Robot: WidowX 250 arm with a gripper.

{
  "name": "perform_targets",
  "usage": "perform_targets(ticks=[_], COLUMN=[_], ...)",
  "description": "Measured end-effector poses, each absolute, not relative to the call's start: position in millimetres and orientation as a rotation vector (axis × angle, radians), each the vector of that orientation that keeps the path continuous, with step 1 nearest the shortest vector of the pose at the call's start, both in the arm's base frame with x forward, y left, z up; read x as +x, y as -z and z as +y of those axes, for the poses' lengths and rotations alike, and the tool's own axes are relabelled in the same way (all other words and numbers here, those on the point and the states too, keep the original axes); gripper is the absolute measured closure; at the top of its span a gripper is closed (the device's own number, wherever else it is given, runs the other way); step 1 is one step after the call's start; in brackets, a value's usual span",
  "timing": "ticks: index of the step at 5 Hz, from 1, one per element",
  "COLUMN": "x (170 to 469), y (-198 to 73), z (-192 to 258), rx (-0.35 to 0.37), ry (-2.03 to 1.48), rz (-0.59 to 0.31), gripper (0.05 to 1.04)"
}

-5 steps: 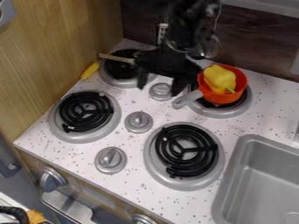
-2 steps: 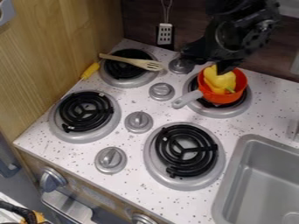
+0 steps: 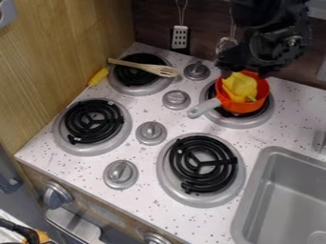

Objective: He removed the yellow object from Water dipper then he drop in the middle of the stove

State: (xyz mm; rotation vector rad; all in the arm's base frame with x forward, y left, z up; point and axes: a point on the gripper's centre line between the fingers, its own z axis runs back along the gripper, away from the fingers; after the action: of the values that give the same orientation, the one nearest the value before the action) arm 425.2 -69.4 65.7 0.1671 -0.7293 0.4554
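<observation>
While a lumpy yellow pepper [image 3: 239, 87] sits in the round orange pot [image 3: 238, 108], the hand [image 3: 246, 74] gapes above.

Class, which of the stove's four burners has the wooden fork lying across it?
The far-left burner, beside the wooden wall: the slotted wooden fork crosses its coil, while the other three burners have no fork.

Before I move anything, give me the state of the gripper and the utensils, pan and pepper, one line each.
Gripper: over the pan
Yellow pepper: inside the pan
Orange pan: upright on the back right burner
Wooden fork: lying across the back left burner
Slotted turner: hanging at the wall
</observation>
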Motion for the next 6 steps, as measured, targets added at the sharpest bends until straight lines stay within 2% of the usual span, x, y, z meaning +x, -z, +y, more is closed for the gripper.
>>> perform_targets(ticks=[1,2,4,6], x=[433.4,436.9,440.2,442.8], y=[-65.4,-57.9,-47.1,-44.7], z=[-71.5,-71.0,-53.8,-54.7], rx=[0.123,0.112,0.142,0.086], ry=[-0.445,-0.429,-0.472,-0.491], rz=[-0.753,-0.758,-0.691,-0.682], gripper=[0.091,0.091,0.091,0.091])
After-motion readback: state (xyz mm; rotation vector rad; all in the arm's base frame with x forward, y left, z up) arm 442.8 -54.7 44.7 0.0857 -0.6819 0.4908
